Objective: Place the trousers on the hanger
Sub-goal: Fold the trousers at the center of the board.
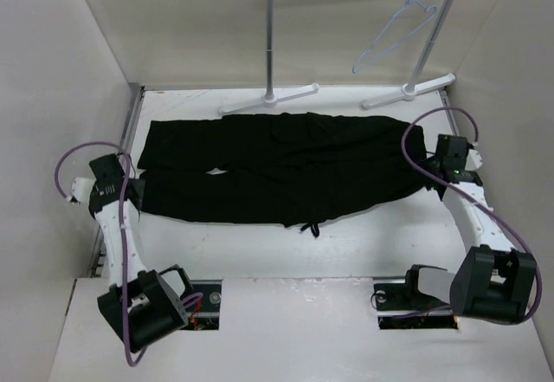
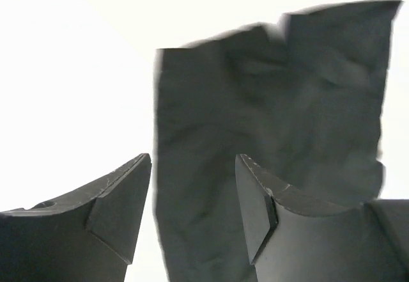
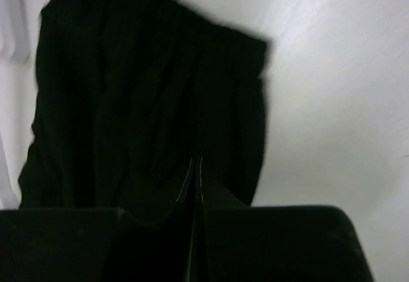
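Observation:
The black trousers [image 1: 277,170] lie spread flat across the white table [image 1: 381,235], legs to the left and waist to the right. The pale wire hanger [image 1: 394,40] hangs by its hook from the rack's bar at the back right, with nothing on it. My left gripper [image 1: 140,193] is at the leg ends and stands open [image 2: 193,160], straddling the edge of one trouser leg [image 2: 275,103] just beneath it. My right gripper [image 1: 430,178] is at the waist end, its jaws nearly together [image 3: 197,162] over the dark waistband [image 3: 140,90]. Whether cloth is pinched there is too dark to tell.
The white clothes rack stands behind the trousers, its left pole [image 1: 271,35] and right pole [image 1: 437,35] rising from splayed feet [image 1: 268,100] on the table. Pale walls close in both sides. A drawstring [image 1: 312,226] pokes out at the trousers' near edge.

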Tool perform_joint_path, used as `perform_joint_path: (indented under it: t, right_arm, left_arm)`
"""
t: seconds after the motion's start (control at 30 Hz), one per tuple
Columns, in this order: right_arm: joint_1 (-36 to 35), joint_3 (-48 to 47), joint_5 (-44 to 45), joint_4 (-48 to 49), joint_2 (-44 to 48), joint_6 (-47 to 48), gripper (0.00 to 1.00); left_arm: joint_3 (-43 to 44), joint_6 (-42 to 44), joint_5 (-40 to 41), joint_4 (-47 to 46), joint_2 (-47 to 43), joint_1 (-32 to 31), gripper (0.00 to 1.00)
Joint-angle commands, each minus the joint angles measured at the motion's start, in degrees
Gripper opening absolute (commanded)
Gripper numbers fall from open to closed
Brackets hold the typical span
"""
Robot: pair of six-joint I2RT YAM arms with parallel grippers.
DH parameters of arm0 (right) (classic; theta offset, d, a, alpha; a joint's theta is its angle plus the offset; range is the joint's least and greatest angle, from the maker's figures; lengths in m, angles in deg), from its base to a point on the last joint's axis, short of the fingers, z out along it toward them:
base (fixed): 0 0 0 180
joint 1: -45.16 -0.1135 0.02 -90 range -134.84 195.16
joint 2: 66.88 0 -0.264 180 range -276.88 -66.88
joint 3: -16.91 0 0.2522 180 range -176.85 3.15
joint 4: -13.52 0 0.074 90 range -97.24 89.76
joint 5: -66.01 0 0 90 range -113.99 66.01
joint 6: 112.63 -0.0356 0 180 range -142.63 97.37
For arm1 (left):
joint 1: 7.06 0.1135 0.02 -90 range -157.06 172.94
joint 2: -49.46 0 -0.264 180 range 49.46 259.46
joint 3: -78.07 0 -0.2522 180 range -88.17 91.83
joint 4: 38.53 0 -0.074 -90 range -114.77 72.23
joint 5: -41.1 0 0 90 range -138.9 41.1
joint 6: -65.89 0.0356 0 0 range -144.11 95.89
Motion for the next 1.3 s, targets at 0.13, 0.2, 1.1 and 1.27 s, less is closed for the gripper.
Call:
perform_joint_path:
  t: [0.13,0.2,1.1,1.27]
  right_arm:
    - [-13.0,2.8,-3.6,2.8,6.3,-1.8,0.19]
    - [-15.6,4.0,-4.8,2.8,6.6,-1.6,0.21]
    - [6.8,4.7,-5.4,9.7,-5.9,1.6,0.57]
    - [9.2,4.3,-4.2,9.9,-8.7,1.4,0.56]
  left_arm:
    - [-9.9,1.4,1.5,-1.5,0.7,4.3,0.51]
    - [-9.9,2.2,1.2,-5.1,4.0,4.8,0.54]
    - [-7.9,0.4,3.1,-17.0,14.1,2.9,0.02]
    - [-6.8,-1.9,2.6,-17.0,14.1,2.2,0.01]
